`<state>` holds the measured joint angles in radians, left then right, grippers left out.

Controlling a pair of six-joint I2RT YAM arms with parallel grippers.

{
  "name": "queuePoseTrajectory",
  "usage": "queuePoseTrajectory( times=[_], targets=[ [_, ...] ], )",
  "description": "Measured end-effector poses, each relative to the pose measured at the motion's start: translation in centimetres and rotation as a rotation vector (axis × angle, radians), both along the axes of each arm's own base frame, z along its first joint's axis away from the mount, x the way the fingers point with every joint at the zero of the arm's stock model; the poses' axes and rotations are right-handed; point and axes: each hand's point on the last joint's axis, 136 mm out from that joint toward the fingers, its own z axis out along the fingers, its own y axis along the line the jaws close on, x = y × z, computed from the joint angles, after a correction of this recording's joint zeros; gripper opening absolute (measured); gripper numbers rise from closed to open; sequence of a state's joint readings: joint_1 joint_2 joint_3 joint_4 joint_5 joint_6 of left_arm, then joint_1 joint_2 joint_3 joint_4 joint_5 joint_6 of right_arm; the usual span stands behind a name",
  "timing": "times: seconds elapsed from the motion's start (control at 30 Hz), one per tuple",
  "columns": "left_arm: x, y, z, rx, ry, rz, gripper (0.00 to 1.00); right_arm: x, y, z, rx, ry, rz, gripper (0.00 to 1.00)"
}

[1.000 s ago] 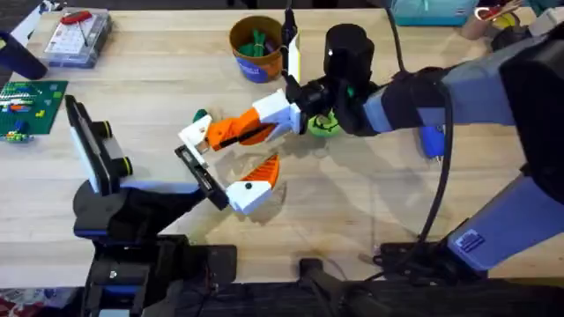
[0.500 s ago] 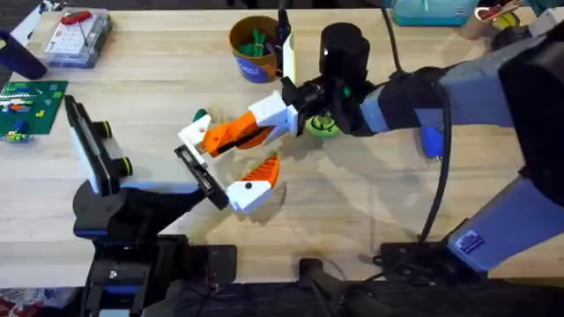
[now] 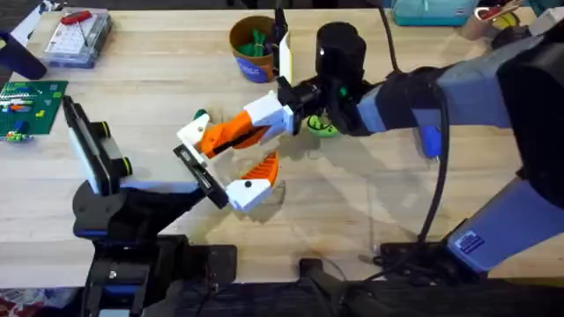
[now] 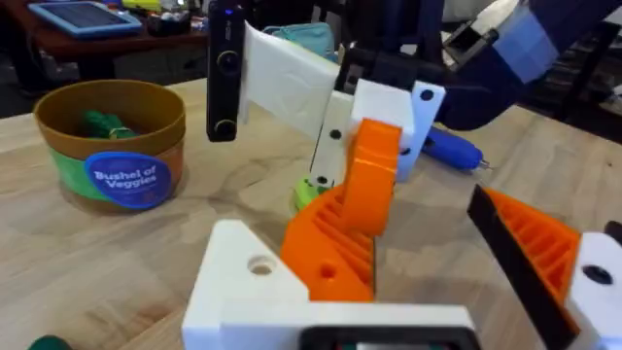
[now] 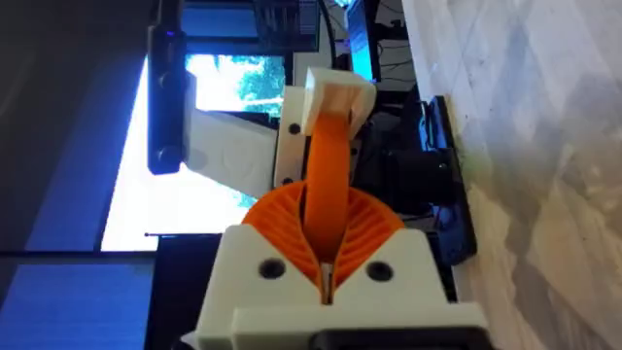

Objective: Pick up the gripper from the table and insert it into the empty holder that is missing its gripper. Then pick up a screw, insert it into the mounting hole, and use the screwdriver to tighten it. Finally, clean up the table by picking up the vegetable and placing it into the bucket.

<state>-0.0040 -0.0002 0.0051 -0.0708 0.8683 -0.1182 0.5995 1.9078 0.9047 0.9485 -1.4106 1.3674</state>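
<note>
The right hand [image 3: 264, 123] gripped the gripper [image 3: 225, 134], its white-and-orange fingers clamped on the orange wedge, and held it above the worktop [image 3: 397, 211] with the white base in the holder [image 3: 198, 176], the black crossbar at the tip of the left arm. One finger piece [image 3: 251, 183] already sat on the near end of that bar; the far end bore the held part's white base [image 3: 196, 132], set against it, the screw hole still empty. The left wrist camera saw the orange wedge [image 4: 355, 209] standing close over its own white block [image 4: 243, 292], while the right wrist view showed the wedge [image 5: 326, 175] pinched between ribbed pads [image 5: 364, 228]. Whether the left hand itself was released or clenched could not be told.

The risk, by the look of it, lay in alignment: the part was held tilted, and a base sitting skewed could jam against the bar's edge or knock the fitted piece. A grip on the tapered wedge could also let the part swivel under pressure. Behind, the bucket [image 3: 256, 48] stood near the worktop's far edge, and a light-green dish of screws lay under the right arm, close enough to be swept aside.
</note>
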Motion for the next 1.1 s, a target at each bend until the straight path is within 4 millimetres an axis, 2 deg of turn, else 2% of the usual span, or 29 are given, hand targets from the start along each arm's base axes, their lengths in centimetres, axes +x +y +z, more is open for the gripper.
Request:
queuePoseTrajectory(
  times=[0.37, 1.1],
  targets=[
    [0.3, 0.2, 0.0, 0.004, -0.005, 0.019, 0.992, 2.0, 1.5, -0.4, 0.002, 0.01, 0.047, 0.02],
    [0.3, 0.3, 0.0, 0.005, -0.006, 0.024, 0.992, 2.1, 1.6, -0.3, -0.003, 0.025, 0.069, 0.02]
  ],
)
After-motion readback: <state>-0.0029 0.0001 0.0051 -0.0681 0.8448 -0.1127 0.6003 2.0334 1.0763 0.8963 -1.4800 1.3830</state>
